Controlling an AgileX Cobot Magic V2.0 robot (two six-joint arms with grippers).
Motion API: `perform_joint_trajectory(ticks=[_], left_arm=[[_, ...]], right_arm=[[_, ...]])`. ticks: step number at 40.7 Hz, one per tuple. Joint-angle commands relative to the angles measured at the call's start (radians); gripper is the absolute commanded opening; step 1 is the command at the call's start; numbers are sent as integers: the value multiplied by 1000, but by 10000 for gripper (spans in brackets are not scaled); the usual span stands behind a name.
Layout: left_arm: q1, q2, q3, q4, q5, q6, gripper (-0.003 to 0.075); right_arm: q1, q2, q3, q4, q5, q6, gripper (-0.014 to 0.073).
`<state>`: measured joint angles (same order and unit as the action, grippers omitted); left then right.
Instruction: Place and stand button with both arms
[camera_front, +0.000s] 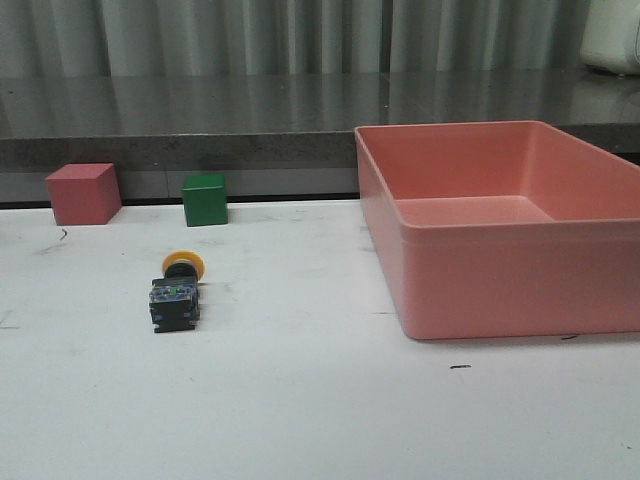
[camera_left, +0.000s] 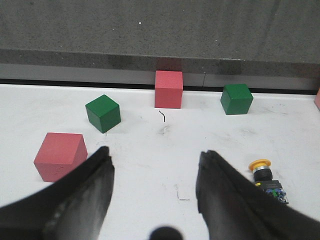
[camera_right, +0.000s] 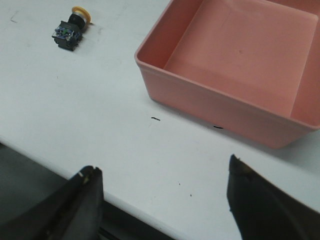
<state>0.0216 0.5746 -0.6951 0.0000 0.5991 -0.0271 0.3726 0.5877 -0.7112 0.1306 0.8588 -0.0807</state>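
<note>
lying on its side on the white table (camera_front: 300, 400), left of centre: button (camera_front: 176, 289), long axis running near-far, yellow cap toward the far edge. left gripper (camera_left: 155, 170) spread partway, empty, button just to its right. right gripper (camera_right: 162, 195) also spread, empty, well apart. left arm judged nearer.

Blocks at the back, a bin on the right.
A red block (camera_front: 83, 194) and a green block (camera_front: 204, 200) are seen against the ledge; the pink bin (camera_front: 500, 285) is parked on the white table (camera_front: 300, 400).
</note>
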Motion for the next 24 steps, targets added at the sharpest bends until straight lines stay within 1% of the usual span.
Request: perform_joint_trajectory(ticks=[1,5,14,24], left_arm=[[-6,7,-26,-11,-73,-5,363],[-6,7,-26,-11,-73,-5,363],[-6,7,-26,-34,-75,-5,363],[-6,24,-24,-40,-91,-5,363]], right_arm=[[-8,-30,-17,7,-71,-14,541],[-8,-38,-17,7,-56,-14,541],[-8,-38,-17,7,34,-13,541],[-8,-38,-17,7,40,-13,541]])
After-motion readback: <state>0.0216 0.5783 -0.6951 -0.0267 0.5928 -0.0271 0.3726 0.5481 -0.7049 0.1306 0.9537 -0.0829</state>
